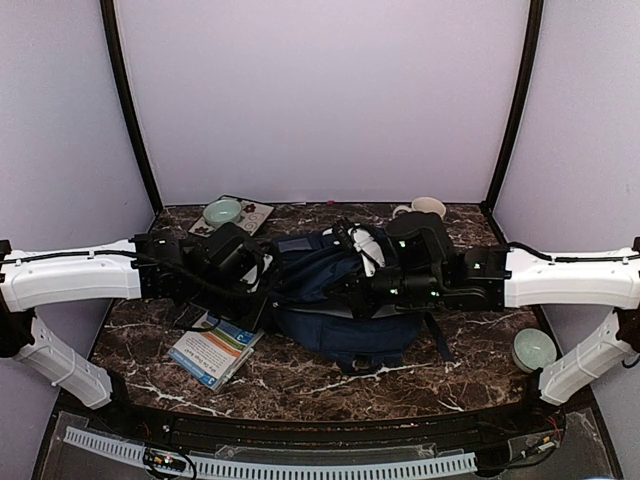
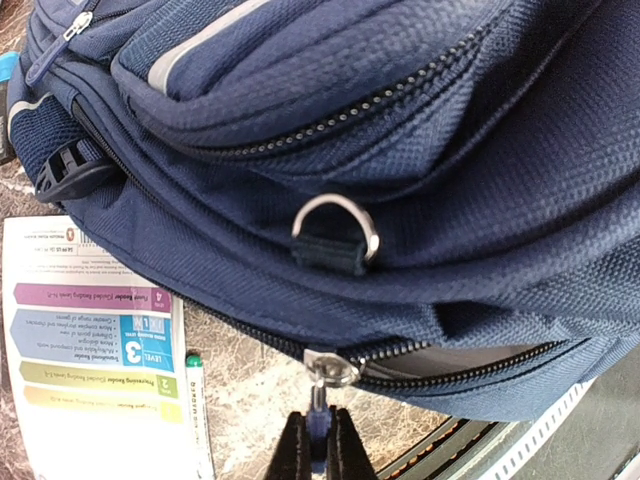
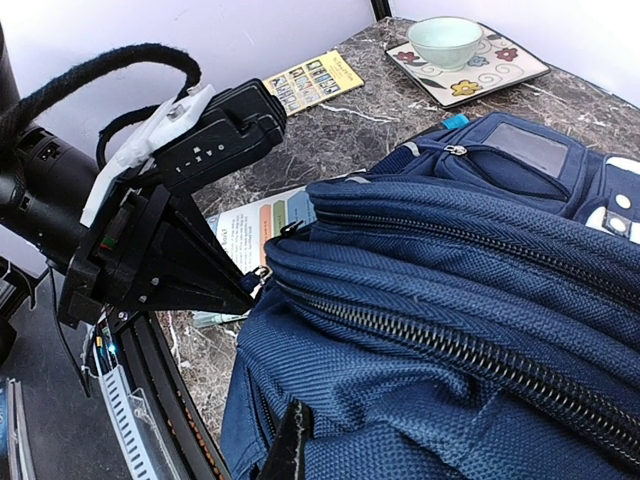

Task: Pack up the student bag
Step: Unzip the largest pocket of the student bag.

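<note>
The student bag (image 1: pixel 320 305), navy-blue, lies in the middle of the table between both arms. It fills the left wrist view (image 2: pixel 450 150) and the right wrist view (image 3: pixel 480 300). My left gripper (image 2: pixel 320 445) is shut on the blue pull tab of a zipper slider (image 2: pixel 331 368) at the bag's left side; the zipper is parted to the right of the slider. It also shows in the right wrist view (image 3: pixel 252 287) and the top view (image 1: pixel 266 292). My right gripper (image 1: pixel 368 268) is shut on the bag's fabric and holds it up. One of its fingers (image 3: pixel 293 445) presses into the fabric; the other is hidden under the cloth.
A booklet (image 1: pixel 215 350) (image 2: pixel 90 340) and a green-capped pen (image 2: pixel 195 410) lie left of the bag. A flowered plate (image 3: pixel 510 75) with a bowl (image 1: pixel 222 211) stands at the back left, a cup (image 1: pixel 428 207) at the back, a teal bowl (image 1: pixel 533 348) at the right.
</note>
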